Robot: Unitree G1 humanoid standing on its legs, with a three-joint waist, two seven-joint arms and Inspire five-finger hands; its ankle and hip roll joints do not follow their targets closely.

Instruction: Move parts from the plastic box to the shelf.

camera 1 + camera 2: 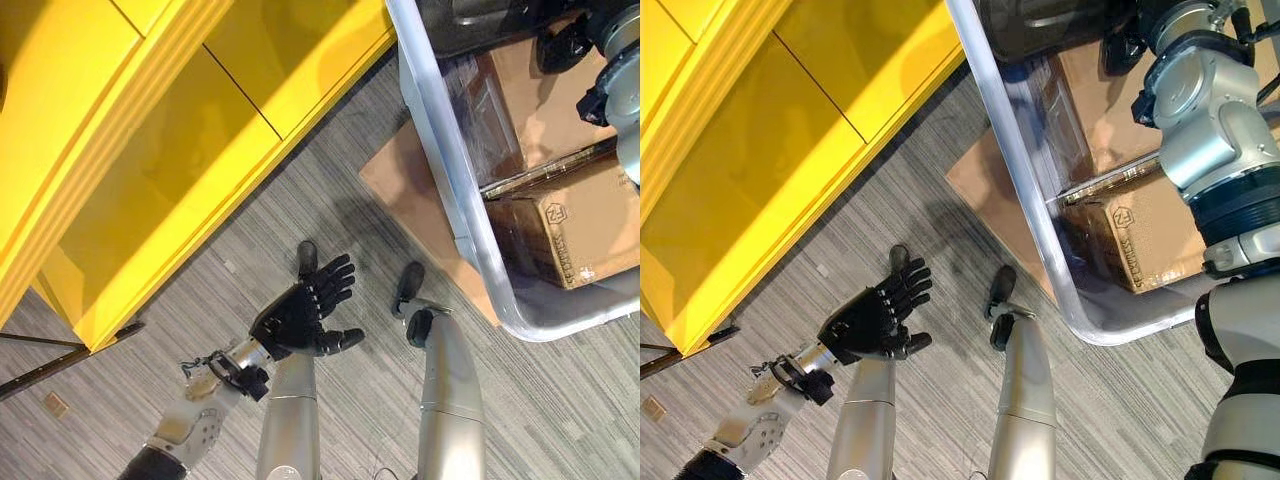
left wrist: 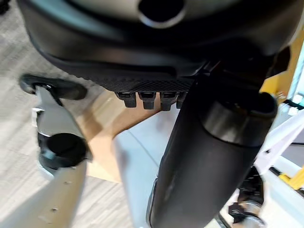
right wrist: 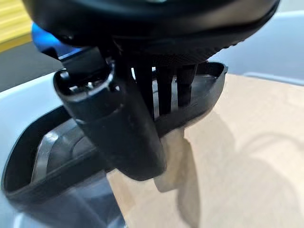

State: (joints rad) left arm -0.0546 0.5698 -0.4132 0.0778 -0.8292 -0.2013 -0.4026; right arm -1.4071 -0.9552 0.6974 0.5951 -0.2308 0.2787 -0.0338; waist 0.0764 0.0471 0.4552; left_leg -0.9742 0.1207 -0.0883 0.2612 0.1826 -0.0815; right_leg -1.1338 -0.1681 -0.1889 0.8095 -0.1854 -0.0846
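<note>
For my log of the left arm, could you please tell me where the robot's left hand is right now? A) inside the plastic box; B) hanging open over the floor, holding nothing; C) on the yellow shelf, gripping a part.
B: the left hand hangs with fingers spread over the grey floor, between the yellow shelf and the plastic box, holding nothing.

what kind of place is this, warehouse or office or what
Probably a workshop or stockroom with office-style flooring: a yellow shelf stands on grey striped carpet, beside a clear plastic box holding cardboard cartons.
</note>
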